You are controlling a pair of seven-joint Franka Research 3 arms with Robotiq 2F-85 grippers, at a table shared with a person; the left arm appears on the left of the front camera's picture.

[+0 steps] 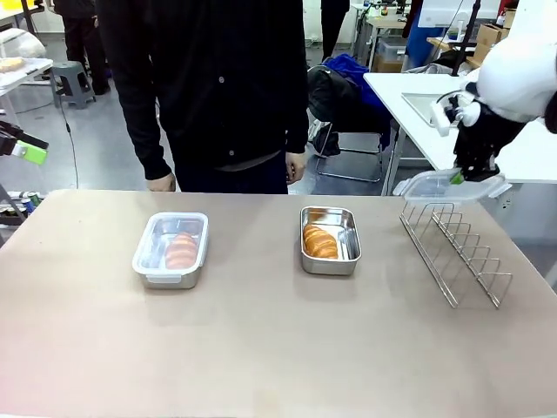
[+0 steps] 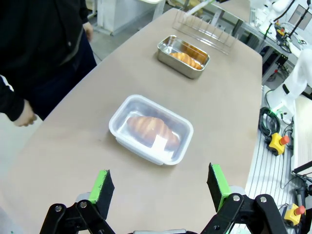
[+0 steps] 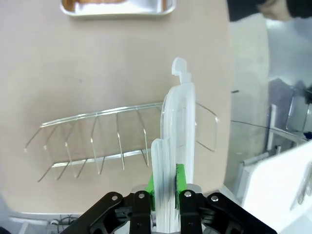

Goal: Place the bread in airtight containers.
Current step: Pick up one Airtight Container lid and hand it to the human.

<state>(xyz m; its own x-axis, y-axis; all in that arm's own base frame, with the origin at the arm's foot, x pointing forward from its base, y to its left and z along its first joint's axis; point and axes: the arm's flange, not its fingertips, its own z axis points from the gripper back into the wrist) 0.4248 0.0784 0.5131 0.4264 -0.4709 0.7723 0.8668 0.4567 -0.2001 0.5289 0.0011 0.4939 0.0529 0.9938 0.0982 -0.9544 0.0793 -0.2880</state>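
Beige tabletop [image 1: 261, 348] carries two small steel pans and a wire rack [image 1: 457, 252], with a person in dark clothing [image 1: 209, 87] standing at the far edge. Taking the wire rack as landmark: the open pan [image 1: 331, 240] sits near the rack, on its left as seen from the robot's side, and holds one golden-brown, ridged croissant [image 1: 319, 242] lying against its left wall. The covered pan [image 1: 171, 249] sits well apart from the rack, farther left; a clear white-rimmed lid [image 2: 151, 127] rests on it, and a second croissant [image 2: 148, 129] shows through the plastic, paler behind the cover. Both pans are shiny, rectangular, with rounded corners.

Right gripper [image 3: 164, 187] hangs just above the rack's far end, its green pads clamped narrow on the edge of a second clear lid [image 1: 448, 185], held roughly level in the front view. Left gripper [image 2: 161, 187] stands with jaws wide apart and nothing between them, above the table short of the covered pan.
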